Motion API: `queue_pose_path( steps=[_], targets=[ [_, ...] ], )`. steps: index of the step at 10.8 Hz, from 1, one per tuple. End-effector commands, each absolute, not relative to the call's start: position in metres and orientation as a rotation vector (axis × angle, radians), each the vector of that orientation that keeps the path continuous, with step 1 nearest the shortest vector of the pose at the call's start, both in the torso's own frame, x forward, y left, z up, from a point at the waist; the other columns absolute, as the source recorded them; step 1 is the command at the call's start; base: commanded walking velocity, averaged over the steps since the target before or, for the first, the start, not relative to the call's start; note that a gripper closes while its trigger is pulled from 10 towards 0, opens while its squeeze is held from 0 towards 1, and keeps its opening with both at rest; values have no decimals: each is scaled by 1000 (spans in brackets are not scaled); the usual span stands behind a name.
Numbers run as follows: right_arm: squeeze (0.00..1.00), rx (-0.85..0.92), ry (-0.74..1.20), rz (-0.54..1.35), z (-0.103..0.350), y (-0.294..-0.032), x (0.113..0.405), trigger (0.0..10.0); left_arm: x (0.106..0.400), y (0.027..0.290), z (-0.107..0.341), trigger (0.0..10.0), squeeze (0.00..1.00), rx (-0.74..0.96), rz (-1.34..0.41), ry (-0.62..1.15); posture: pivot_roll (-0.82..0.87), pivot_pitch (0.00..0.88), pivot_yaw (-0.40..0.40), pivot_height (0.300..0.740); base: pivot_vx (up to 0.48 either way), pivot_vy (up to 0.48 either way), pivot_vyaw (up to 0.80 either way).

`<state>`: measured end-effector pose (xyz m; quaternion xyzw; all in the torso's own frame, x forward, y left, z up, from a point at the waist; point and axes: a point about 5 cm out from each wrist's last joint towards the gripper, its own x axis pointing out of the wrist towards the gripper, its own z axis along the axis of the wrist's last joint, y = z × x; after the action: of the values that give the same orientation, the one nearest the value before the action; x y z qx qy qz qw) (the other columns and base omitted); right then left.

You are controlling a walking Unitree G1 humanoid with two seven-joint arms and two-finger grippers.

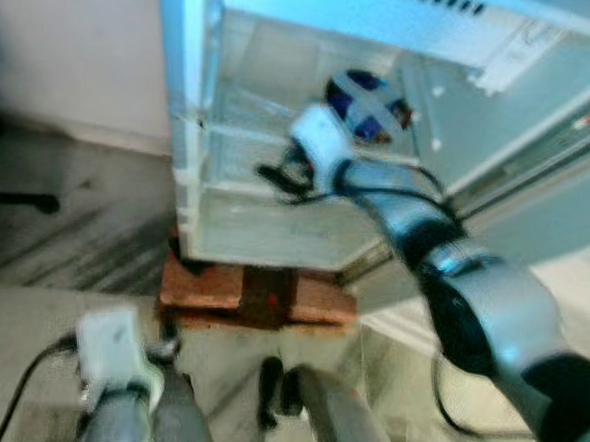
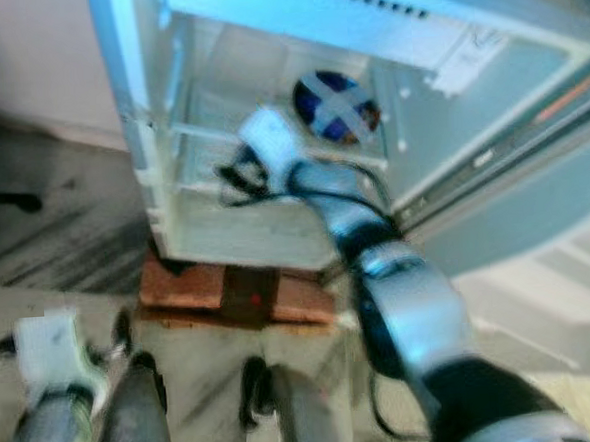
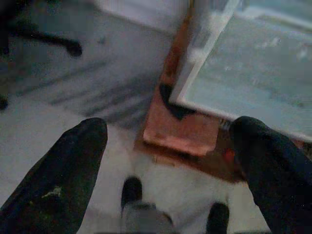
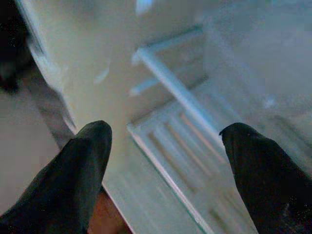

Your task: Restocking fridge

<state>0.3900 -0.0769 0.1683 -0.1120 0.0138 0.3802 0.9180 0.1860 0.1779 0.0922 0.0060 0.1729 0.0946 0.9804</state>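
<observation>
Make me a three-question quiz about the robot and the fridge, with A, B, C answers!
1. Where is the right claw?
A. inside the open fridge
B. on the floor
C. on a chair

2. What colour are the blocks under the fridge?
A. green
B. reddish-brown
C. purple

3. How are the left claw's fingers?
A. gripping a bottle
B. spread apart, holding nothing
C. gripping a cloth

Answers: 1 A, the right arm reaches in over the fridge shelves; 2 B, the blocks look brick-coloured; 3 B, floor shows between the fingers.

Motion blur softens both head views; cool bluish light glows from the open fridge [image 1: 386, 65], while the floor [image 3: 58, 83] lies dim and both wrist views are murky.
</observation>
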Motion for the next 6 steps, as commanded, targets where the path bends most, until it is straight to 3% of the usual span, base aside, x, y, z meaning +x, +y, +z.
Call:
queue_pose_path(
  steps=[1,3,4,6],
  targets=[
    [0,-176,2,764,163,-91,387,10000,191,179,86,10000,0,7,175,358,205,147,-193,740,0,0,0],
    [0,-107,-53,737,149,-112,373,10000,215,176,89,10000,0,32,123,322,177,88,-140,740,0,0,0],
    [0,7,-55,615,137,-127,361,10000,223,172,90,10000,0,56,76,299,172,56,-114,740,0,0,0],
    [0,48,-74,411,121,-135,341,10000,236,169,92,10000,0,76,-17,252,147,0,-44,740,0,0,0]
  ],
)
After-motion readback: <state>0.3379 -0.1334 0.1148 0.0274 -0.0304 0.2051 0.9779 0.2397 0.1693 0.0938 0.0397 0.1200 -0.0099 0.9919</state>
